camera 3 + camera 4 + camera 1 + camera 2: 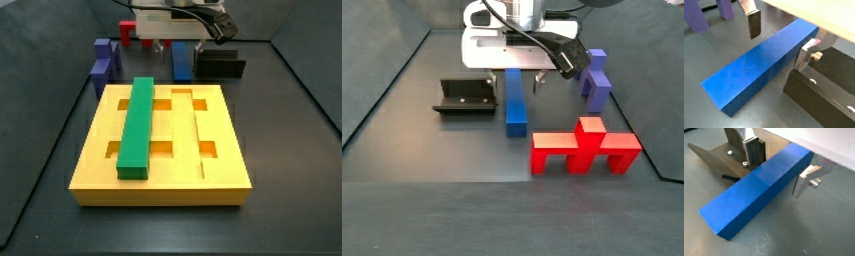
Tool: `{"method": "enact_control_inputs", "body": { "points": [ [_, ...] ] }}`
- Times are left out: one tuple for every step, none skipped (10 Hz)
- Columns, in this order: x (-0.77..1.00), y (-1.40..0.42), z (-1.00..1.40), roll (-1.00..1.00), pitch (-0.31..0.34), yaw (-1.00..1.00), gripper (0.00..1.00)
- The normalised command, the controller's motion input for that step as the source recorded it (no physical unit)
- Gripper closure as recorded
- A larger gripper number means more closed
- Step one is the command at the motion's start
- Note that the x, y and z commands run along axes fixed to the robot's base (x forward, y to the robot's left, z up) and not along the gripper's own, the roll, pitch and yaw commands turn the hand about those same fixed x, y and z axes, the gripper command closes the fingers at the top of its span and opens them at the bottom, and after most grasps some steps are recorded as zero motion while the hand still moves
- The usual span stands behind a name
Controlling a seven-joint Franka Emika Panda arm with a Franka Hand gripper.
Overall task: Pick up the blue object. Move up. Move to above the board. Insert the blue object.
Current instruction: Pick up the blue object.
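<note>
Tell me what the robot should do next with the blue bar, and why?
Probably close the gripper on the blue bar. In both wrist views its two fingers stand on either side of the bar with gaps showing, so it looks open. The bar lies on the floor beside the fixture, not yet lifted toward the board.

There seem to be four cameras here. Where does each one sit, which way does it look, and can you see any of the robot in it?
Wrist view: rides on the arm, looks down on the blue object between the gripper fingers; fixture alongside.
Wrist view: same perch from the opposite side; blue object, gripper.
Side view: looks across the board and green bar toward the gripper.
Side view: faces the gripper past the red block.
All four share the blue object.
</note>
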Motion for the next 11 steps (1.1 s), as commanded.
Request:
{"method": "enact_control_inputs", "body": {
  "points": [
    [0.00, 0.00, -0.02, 0.00, 0.000, 0.00, 0.00],
    [0.00, -0.03, -0.03, 0.00, 0.000, 0.00, 0.00],
    [0.00, -0.04, -0.05, 0.00, -0.004, 0.00, 0.00],
    [0.00, -0.02, -0.07, 0.00, -0.004, 0.00, 0.00],
    [0.00, 0.00, 0.00, 0.01, 0.000, 0.00, 0.00],
    [0.00, 0.00, 0.00, 0.00, 0.000, 0.00, 0.00],
    [0.00, 0.00, 0.00, 0.00, 0.000, 0.00, 1.00],
    [0.00, 0.00, 0.00, 0.00, 0.000, 0.00, 1.00],
    [0.00, 0.00, 0.00, 0.00, 0.000, 0.00, 1.00],
    [0.00, 0.00, 0.00, 0.00, 0.000, 0.00, 1.00],
    [0.00, 0.00, 0.00, 0.00, 0.000, 0.00, 1.00]
  ]
}}
